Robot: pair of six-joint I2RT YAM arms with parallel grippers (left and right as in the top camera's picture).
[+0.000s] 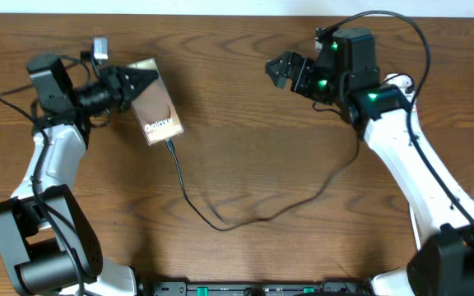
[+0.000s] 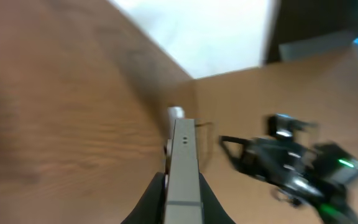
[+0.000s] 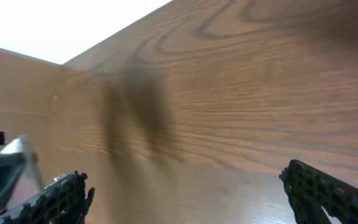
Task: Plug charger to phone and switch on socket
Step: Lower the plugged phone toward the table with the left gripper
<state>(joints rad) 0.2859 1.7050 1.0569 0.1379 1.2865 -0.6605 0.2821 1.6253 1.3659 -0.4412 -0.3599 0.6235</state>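
From overhead we read "Galaxy" in white on the phone [image 1: 159, 111], held up over the far left of the table [image 1: 245, 148], and the charger [image 1: 178, 171] cable reaches its near edge. The left wrist view adds more: the left gripper [image 2: 184, 199] pinches the phone edge-on, a finger on each side. The right gripper [image 3: 191, 199] is spread wide and holds nothing, well apart to the right.

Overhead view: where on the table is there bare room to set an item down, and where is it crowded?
Barest: the tabletop between the phone and the right gripper, above the charger cable. Also the front strip below that cable's loop. Crowded: the far-left corner, where the left gripper clamps the phone near a small grey object.
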